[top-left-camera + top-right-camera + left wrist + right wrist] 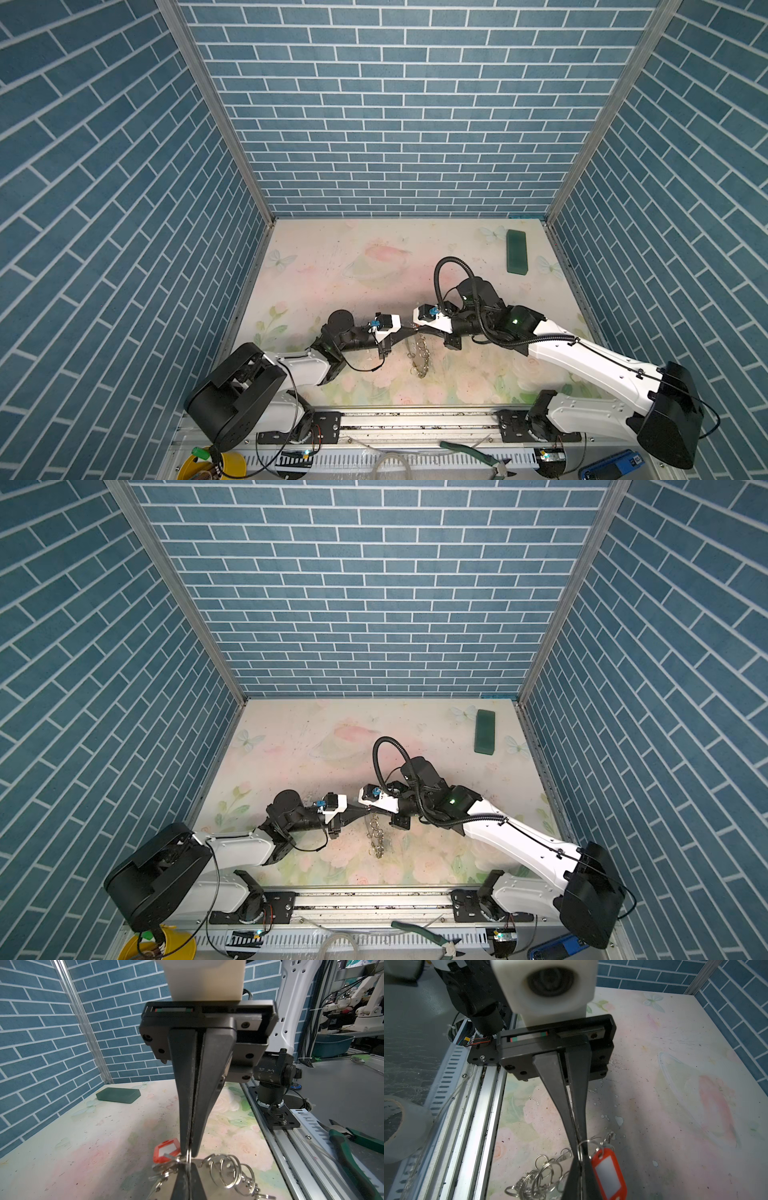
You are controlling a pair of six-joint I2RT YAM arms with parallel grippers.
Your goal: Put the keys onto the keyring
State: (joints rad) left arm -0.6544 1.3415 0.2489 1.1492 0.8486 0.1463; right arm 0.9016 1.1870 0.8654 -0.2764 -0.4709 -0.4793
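Where the left gripper (411,329) and right gripper (420,329) meet tip to tip, well apart from the block (516,251), both jaws are clenched on the keyring (421,357), which dangles below; a red key (609,1174) tag hangs beside the tips.

No legible writing shows anywhere in the cell. The red key tag (609,1175), lower right of the right wrist view, carries a blank paper insert (plain white throughout). Dark marks on the tape roll (415,1124) at that view's left edge are too blurred to read, as is the blue device (615,463) at a top view's lower right.
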